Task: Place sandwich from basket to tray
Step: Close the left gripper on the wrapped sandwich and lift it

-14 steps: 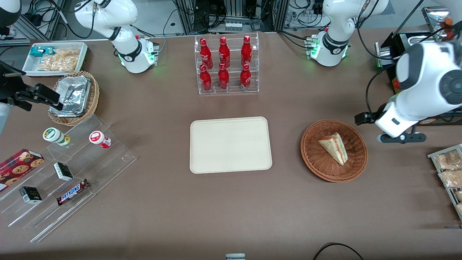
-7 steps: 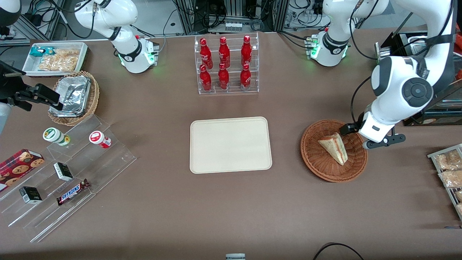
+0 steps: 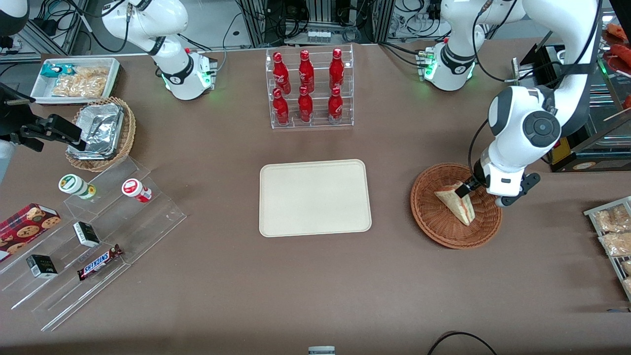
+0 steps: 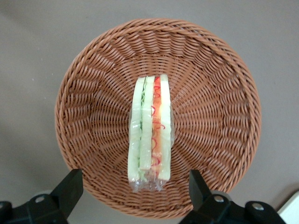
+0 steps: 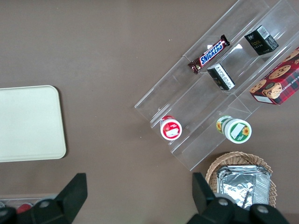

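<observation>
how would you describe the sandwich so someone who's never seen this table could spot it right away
Find the cream tray at the table's middle, then look toward the working arm's end to the round reddish-brown wicker basket. The sandwich lies in it, directly under the open gripper. It is the only pale triangular bread wedge, clear-wrapped, with green and red filling stripes along its edge.

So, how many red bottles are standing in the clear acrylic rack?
6 red bottles: three on the upper step, three on the lower step. None seems hidden.
</observation>
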You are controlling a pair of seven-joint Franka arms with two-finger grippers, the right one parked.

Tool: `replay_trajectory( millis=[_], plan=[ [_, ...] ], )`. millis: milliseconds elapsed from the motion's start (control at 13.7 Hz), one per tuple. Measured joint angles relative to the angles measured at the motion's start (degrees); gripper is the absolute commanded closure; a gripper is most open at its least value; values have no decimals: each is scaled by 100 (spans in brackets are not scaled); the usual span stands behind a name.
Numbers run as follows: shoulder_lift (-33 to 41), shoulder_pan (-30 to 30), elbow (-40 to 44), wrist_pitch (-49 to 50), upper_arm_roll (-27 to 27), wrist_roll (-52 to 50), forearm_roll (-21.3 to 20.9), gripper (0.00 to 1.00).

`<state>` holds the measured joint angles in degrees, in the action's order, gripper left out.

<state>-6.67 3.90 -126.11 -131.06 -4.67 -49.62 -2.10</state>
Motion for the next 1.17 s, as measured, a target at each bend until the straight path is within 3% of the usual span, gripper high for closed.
replay_trajectory(
  millis=[293,805,878,951,1024,1098,1171],
  plan=[
    [-241,33,-52,-236,-4,-579,0,0],
    [-717,38,-61,-566,-3,-725,0,1],
    [-779,37,-62,-613,-2,-731,0,15],
    [-836,35,-61,-650,0,-733,0,36],
    [-875,34,-61,-657,1,-744,0,67],
    [-897,34,-61,-657,1,-752,0,86],
    [-901,34,-58,-657,1,-753,0,91]
  ],
)
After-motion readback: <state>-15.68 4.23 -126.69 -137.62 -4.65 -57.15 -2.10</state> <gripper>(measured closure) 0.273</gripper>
